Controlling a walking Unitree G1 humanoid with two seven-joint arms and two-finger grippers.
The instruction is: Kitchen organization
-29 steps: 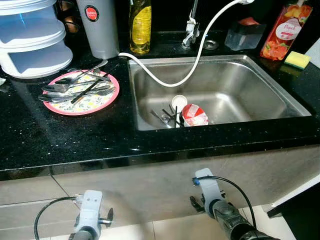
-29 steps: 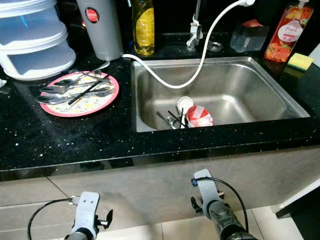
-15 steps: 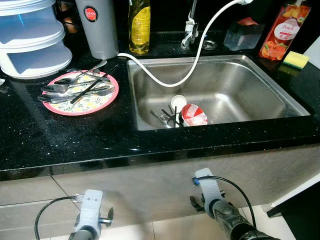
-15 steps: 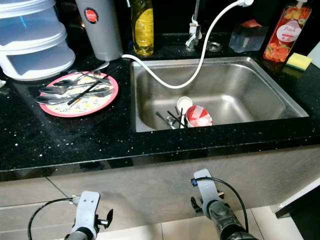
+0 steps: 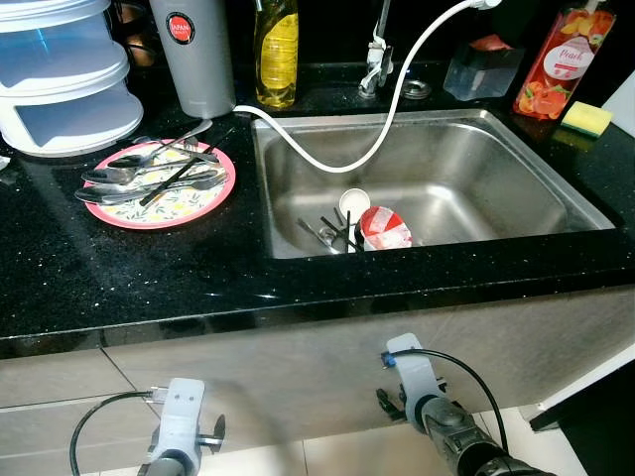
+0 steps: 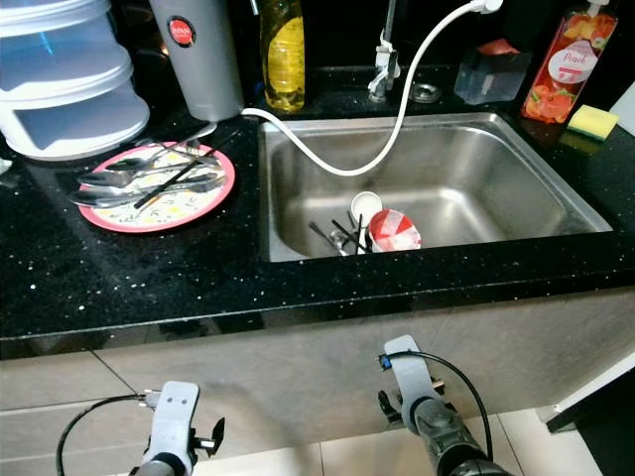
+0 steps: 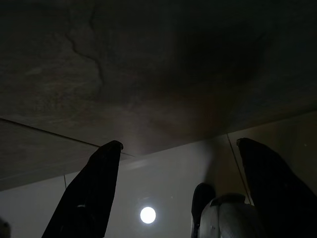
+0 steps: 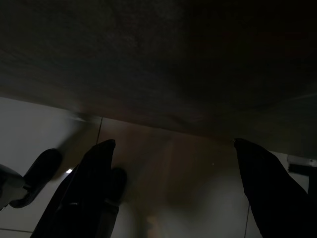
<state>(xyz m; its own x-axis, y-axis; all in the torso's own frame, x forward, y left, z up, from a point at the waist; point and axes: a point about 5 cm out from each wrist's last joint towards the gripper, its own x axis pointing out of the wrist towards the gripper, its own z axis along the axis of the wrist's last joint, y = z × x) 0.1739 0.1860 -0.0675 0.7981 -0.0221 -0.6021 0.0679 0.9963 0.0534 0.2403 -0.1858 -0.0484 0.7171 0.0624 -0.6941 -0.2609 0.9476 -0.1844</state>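
Robot stands at a black speckled worktop (image 5: 149,278), both arms hanging low in front of the cabinet, nothing picked up yet. Far left: stacked white plastic containers (image 5: 60,79), then a pink patterned plate (image 5: 179,208) piled w/ spoons and forks (image 5: 149,177), a grey canister (image 5: 193,55) behind it and a yellow oil bottle (image 5: 277,50) just beside. Centre-right: steel sink (image 5: 476,169) w/ a white hose (image 5: 397,99) looping in from the tap; in its basin lie a red-and-white cup (image 5: 385,228) on its side, a small white cup (image 5: 354,203) and dark utensils (image 5: 332,236), bunched together near the front wall. Far right: red soap bottle (image 5: 556,64) and yellow sponge (image 5: 588,117). Left tool (image 7: 181,188) hangs w/ fingers spread wide, empty, over pale floor tiles; right tool (image 8: 171,188) likewise wide and empty. Judged: organizing not begun, approach stage only. Next move likely calls for raising an arm above the worktop edge and reaching for either the cutlery plate or the sink items.
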